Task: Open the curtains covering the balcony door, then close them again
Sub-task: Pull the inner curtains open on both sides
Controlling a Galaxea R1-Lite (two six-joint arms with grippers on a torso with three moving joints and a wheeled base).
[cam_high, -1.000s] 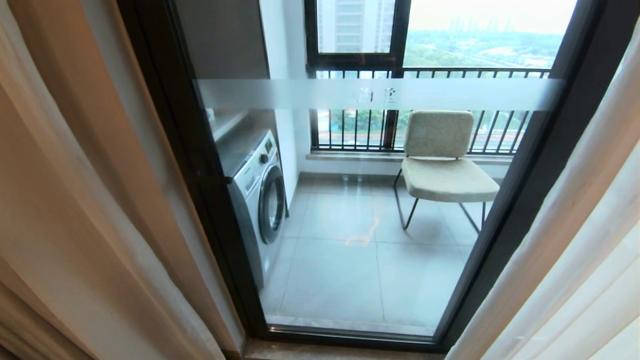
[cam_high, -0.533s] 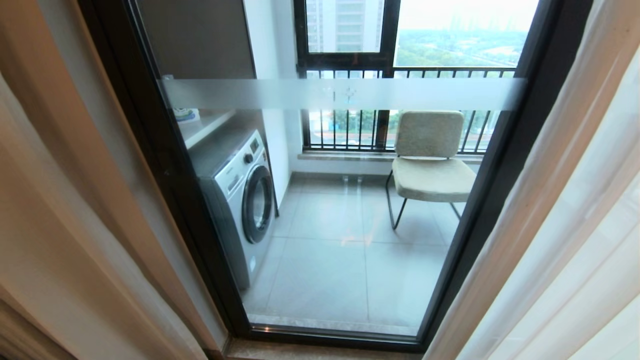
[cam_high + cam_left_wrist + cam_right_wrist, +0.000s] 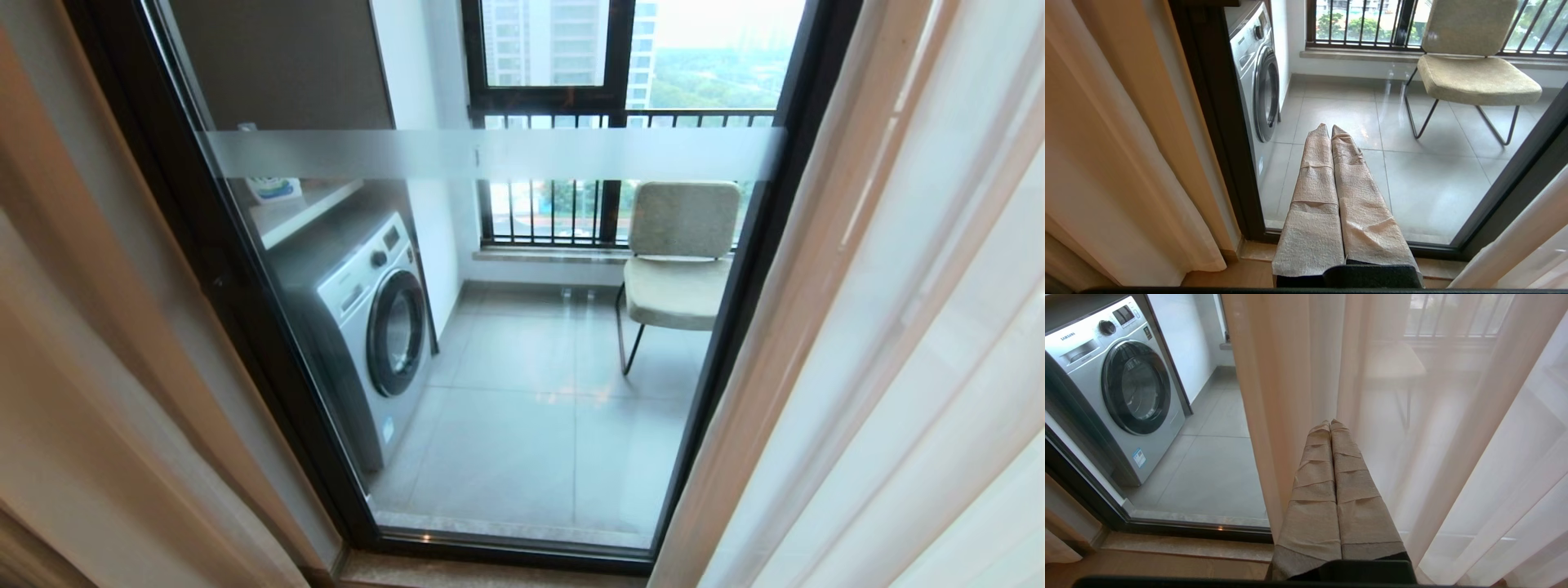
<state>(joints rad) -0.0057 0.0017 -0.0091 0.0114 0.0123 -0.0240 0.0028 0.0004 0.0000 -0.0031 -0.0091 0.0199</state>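
Nearest, both arms point forward and low with nothing held: the left gripper point(image 3: 1331, 127) is clenched, its wrapped fingers point(image 3: 1316, 183) pressed together toward the bare glass, and the right gripper point(image 3: 1330, 422) is likewise clenched, close before a sheer fold. The curtains point(image 3: 890, 343) hang parted to either side, leaving one pane of the balcony door point(image 3: 506, 153) uncovered between them. Beyond the glass stand a washing machine point(image 3: 367, 318) and a chair point(image 3: 678, 261) on bare tile.

Daylit grey-tiled balcony: washing machine point(image 3: 359, 327) left, beige chair point(image 3: 678, 261) by barred window point(image 3: 563, 212).
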